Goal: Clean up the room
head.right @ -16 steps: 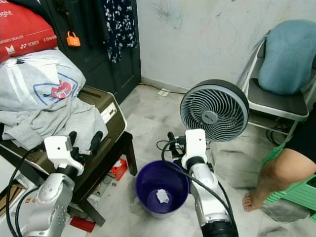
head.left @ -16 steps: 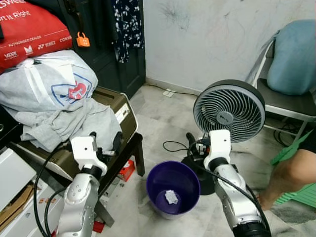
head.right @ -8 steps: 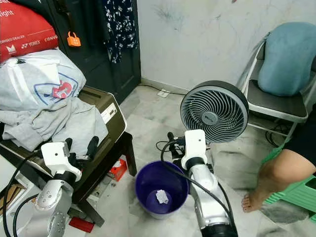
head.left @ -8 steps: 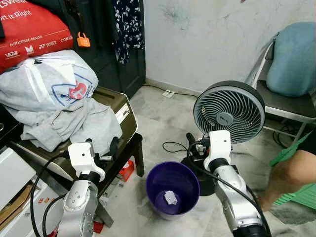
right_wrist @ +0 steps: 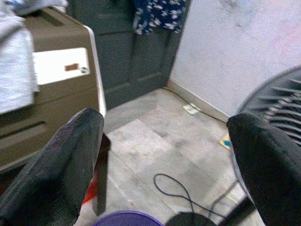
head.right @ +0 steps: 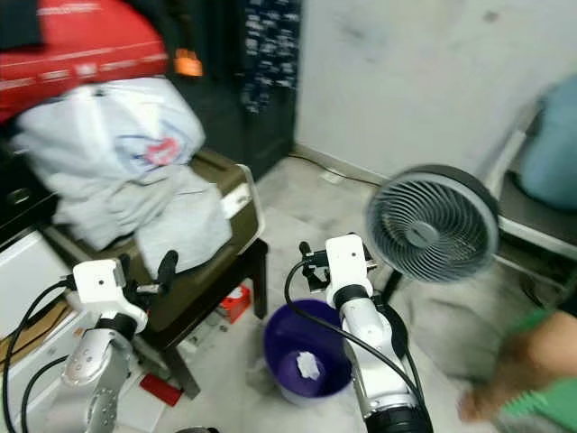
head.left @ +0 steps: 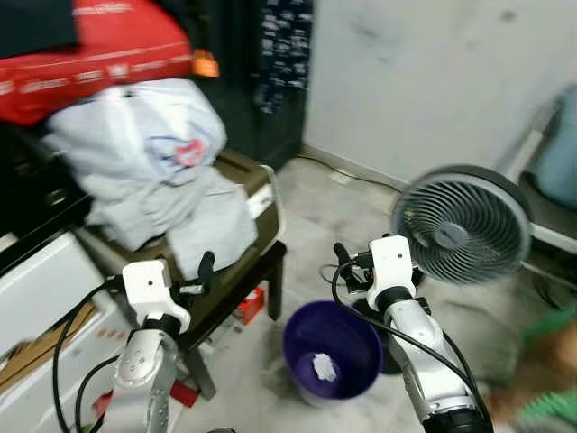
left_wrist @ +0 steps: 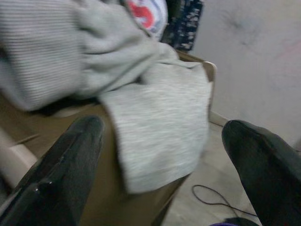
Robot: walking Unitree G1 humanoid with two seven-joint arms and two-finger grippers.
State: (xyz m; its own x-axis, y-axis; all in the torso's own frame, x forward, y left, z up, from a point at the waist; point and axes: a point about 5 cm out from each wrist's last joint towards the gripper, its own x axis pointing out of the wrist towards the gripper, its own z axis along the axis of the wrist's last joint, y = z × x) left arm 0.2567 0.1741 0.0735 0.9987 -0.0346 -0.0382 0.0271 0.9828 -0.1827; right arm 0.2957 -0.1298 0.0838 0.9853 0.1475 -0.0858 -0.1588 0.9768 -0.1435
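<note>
A purple bin (head.left: 332,347) stands on the floor in front of me with a crumpled white paper (head.left: 324,366) inside. To its left a grey garment (head.left: 203,216) hangs over an olive-brown case (head.left: 261,194) on a dark stool. My left gripper (head.left: 187,274) is open in front of the case, and the left wrist view has the grey garment (left_wrist: 160,117) between its fingers (left_wrist: 61,169). My right gripper (head.left: 354,267) is open above the bin's far rim, holding nothing. The bin's rim (right_wrist: 127,219) lies at the edge of the right wrist view.
A round grey fan (head.left: 460,230) stands just right of the bin, with a black cable on the floor by it. A white plastic bag (head.left: 135,135) and a red bag (head.left: 99,45) are piled on the case. White boxes (head.left: 36,289) are at the left. A person's leg (head.right: 514,388) is at the lower right.
The whole picture has shifted right and blurred, so the camera has swung left. The left gripper has dropped a little lower. Both grippers stay open and empty.
</note>
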